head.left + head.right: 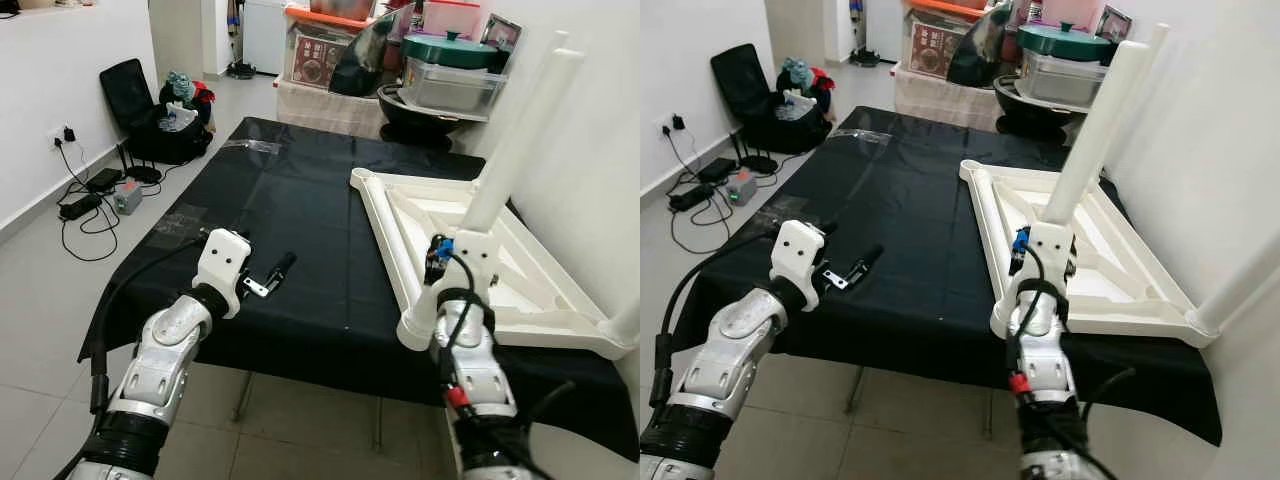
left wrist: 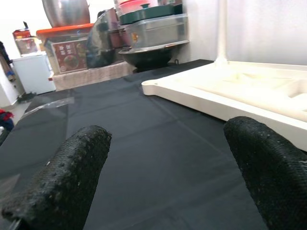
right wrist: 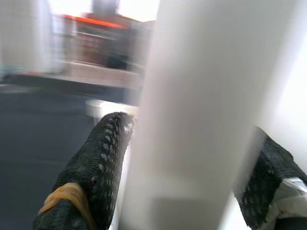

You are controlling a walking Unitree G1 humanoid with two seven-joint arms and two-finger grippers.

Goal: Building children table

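A white children's table top (image 1: 386, 218) lies upside down on the right half of a table covered in black cloth (image 1: 290, 200). My right gripper (image 3: 187, 143) is shut on a white round table leg (image 1: 520, 130). It holds the leg tilted over the near-left corner of the top, with a finger (image 3: 108, 148) on each side. A second leg (image 1: 1240, 290) stands at the near-right corner, and a third (image 1: 556, 42) shows behind the held one. My left gripper (image 1: 272, 274) hovers open and empty over the cloth, left of the table top (image 2: 201, 93).
Storage boxes, a green-lidded pot (image 1: 450, 50) and a black basin crowd the far end. A white wall runs close along the right side. On the floor to the left lie a black bag (image 1: 160, 120) and cables with a power strip (image 1: 90, 195).
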